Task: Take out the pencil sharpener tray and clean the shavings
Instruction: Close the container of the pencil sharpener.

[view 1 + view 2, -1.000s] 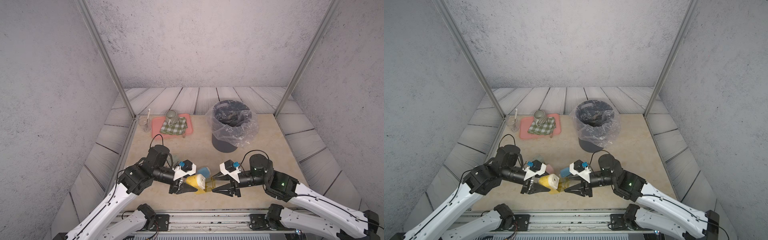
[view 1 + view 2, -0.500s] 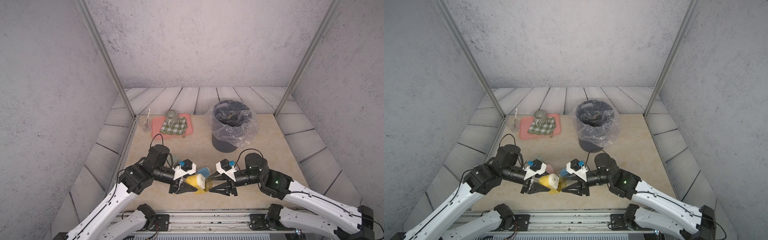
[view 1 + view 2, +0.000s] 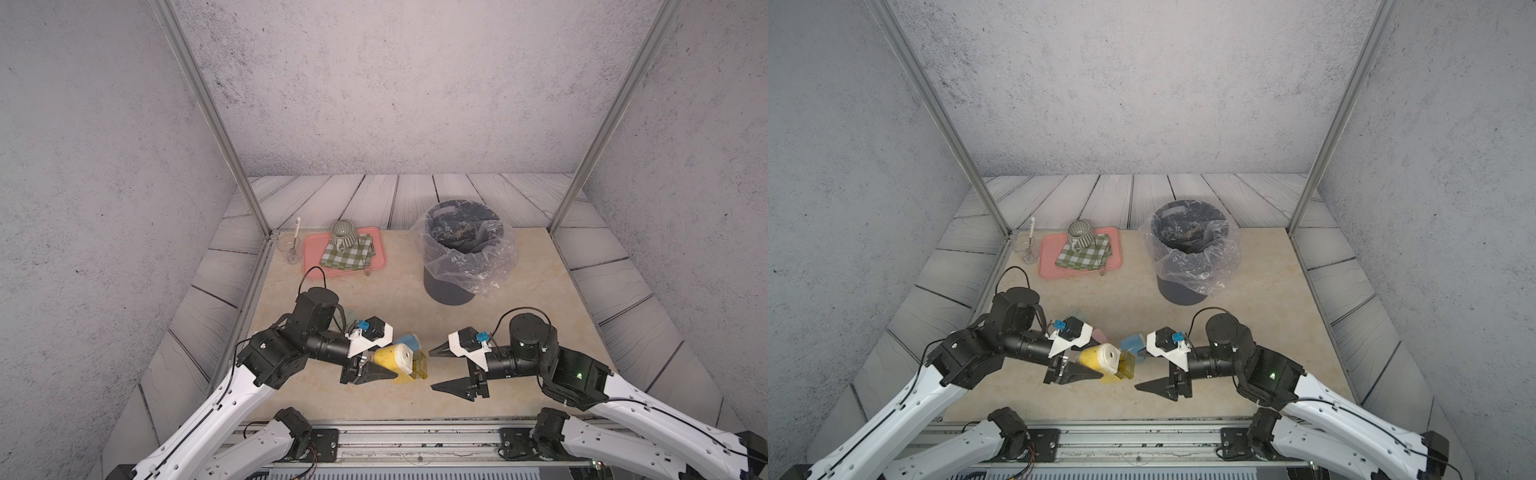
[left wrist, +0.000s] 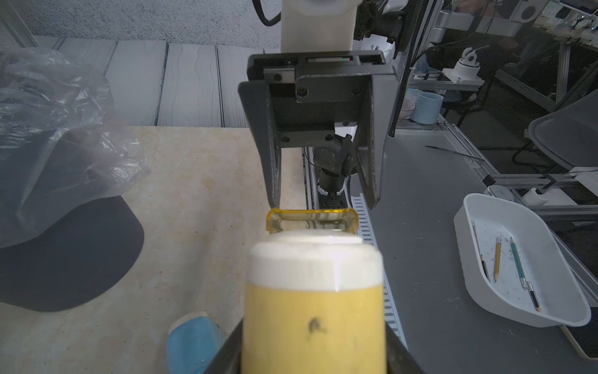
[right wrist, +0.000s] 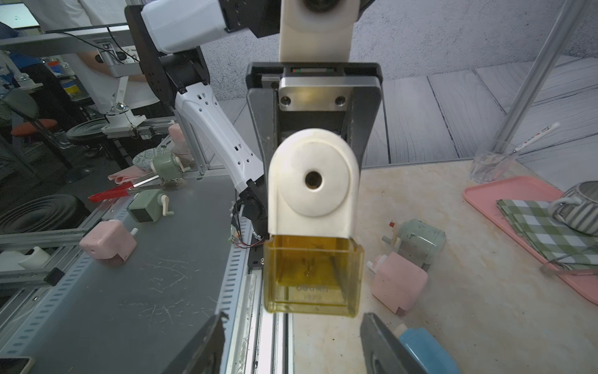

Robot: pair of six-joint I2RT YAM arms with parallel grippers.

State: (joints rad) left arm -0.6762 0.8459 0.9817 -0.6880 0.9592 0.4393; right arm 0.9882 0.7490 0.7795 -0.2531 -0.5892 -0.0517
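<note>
Well, the beige bench point(image 3: 519, 291) carries a dark bin point(image 3: 449, 286) lined with clear plastic, standing toward the back. Near the front edge, the left claw point(image 3: 384, 368) is clamped tight on a yellow pencil sharpener point(image 3: 390, 358), whose white face is turned toward the other arm. The right claw point(image 3: 432, 370) is spread wide and grips nothing. Its tips sit just beside the sharpener's front, apart from it in both top views. The amber shavings tray point(image 3: 419, 365) juts out from under that white face, seated in the sharpener, between the two claws. A small blue sharpener point(image 3: 409, 341) lies just behind it on the bench.
</note>
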